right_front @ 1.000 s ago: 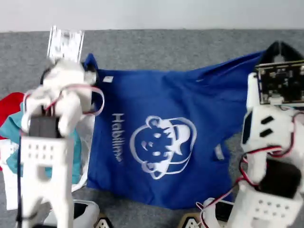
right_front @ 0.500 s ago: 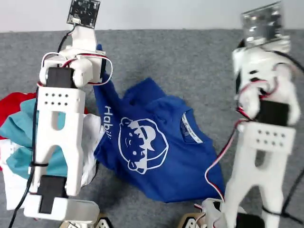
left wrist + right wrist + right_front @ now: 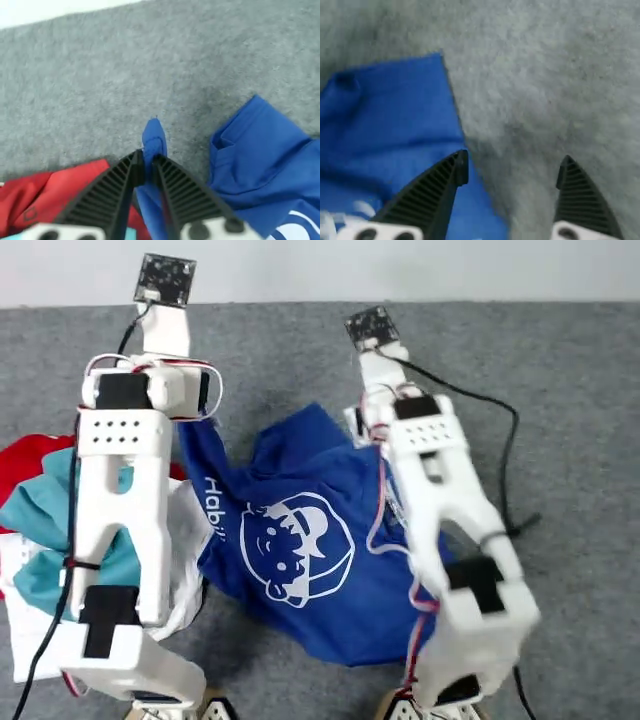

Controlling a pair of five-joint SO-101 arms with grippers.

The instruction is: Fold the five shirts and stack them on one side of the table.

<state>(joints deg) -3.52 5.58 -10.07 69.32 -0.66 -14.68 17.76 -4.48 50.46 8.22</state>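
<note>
Grey table [image 3: 560,390], blue shirt [image 3: 300,480] tight in left gripper [image 3: 147,159], edge under wide right gripper [image 3: 515,159].

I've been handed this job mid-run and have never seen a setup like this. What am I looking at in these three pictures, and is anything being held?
Two small white robot arms sit side by side at a grey table. The high view looks down on both from a fixed camera. The other two pictures come from a camera on each arm's wrist, looking along its black ridged tool. A blue shirt with a white cartoon face lies crumpled in the middle. Beside it, partly under the left arm, is a heap of red, teal and white shirts. The left tool is shut on a pinched fold of the blue shirt. The right tool is open and holds nothing, above the blue shirt's edge and bare table.
</note>
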